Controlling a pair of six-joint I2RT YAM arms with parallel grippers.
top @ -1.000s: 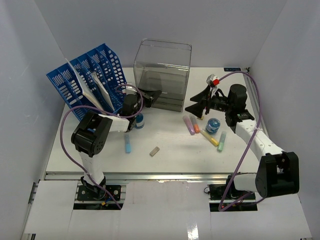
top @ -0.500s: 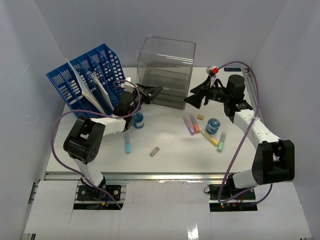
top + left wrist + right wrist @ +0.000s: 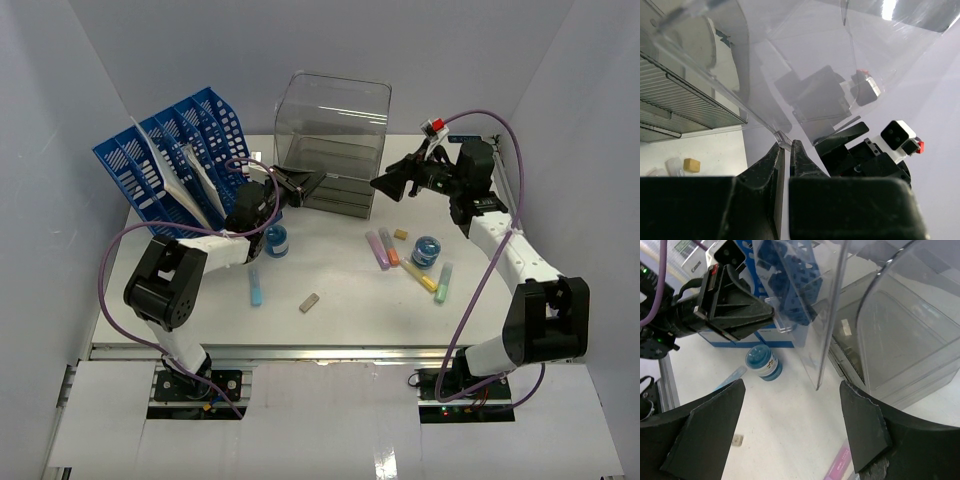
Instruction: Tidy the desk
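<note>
The desk (image 3: pixel 340 290) is the white top that fills the space between the pale walls, with the two arms mounted at its near edge. The left arm rises from its base, bends at the elbow and stretches its forearm toward the far middle. The left gripper (image 3: pixel 318 180) points to the right at the front of the clear box (image 3: pixel 335 120). In the left wrist view its fingers (image 3: pixel 771 156) are pinched almost together on a small clear tab (image 3: pixel 784 139) that sticks out from a see-through panel of the box. The right wrist view shows the same grip from the other side, with the left gripper (image 3: pixel 771 315) clamped on the tab (image 3: pixel 782 326). The right arm runs up the right side of the desk, and its wrist is turned to the left. The right gripper (image 3: pixel 383 180) is raised off the surface just beside the right front corner of the box, facing the left one. Its fingers (image 3: pixel 705 430) are spread wide with nothing between them, and the edge of the panel stands just in front of the gap. A blue rack (image 3: pixel 170 160) with papers in it stands to the left of the box. A blue jar (image 3: pixel 277 240) sits beside the left forearm. A few markers (image 3: pixel 385 248) and a second jar (image 3: pixel 427 250) lie beside the right forearm.
</note>
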